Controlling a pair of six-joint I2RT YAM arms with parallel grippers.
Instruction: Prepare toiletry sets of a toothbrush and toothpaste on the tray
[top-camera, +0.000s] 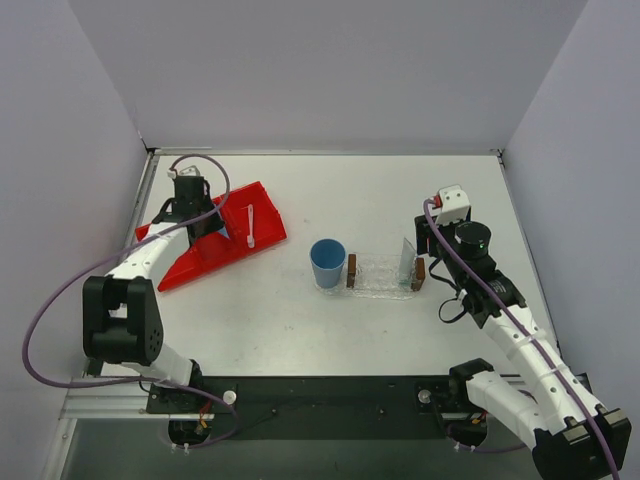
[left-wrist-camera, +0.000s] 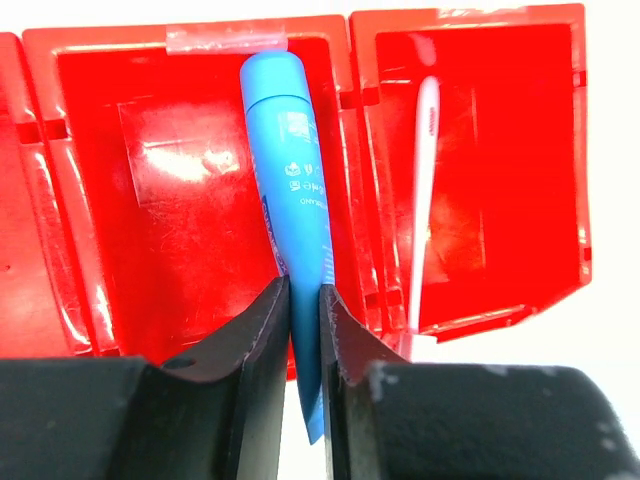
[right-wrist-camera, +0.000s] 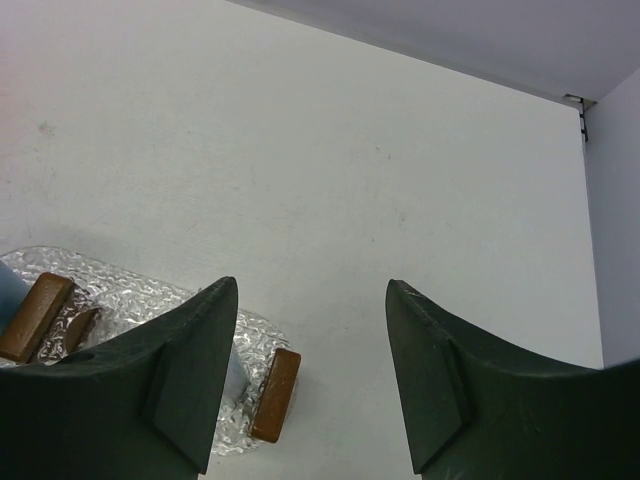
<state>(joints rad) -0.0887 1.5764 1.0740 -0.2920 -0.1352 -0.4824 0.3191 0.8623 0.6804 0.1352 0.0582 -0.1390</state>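
two compartments of the red bin (left-wrist-camera: 150, 270) keep the supplies sorted: the blue toothpaste tube (left-wrist-camera: 290, 150) is held up above one, and the toothbrush (left-wrist-camera: 425, 180) is in the next. the left gripper (left-wrist-camera: 305, 295) comes at the tube from its crimped end, jaws pinched onto that flat tail, probably because it is the thinnest part to grab. the tray (top-camera: 383, 282) sits well apart, just beside the blue cup (top-camera: 328, 262). the right gripper (right-wrist-camera: 310, 290) hovers by the tray's right end block, jaws wide apart and empty, seemingly placed to help there.
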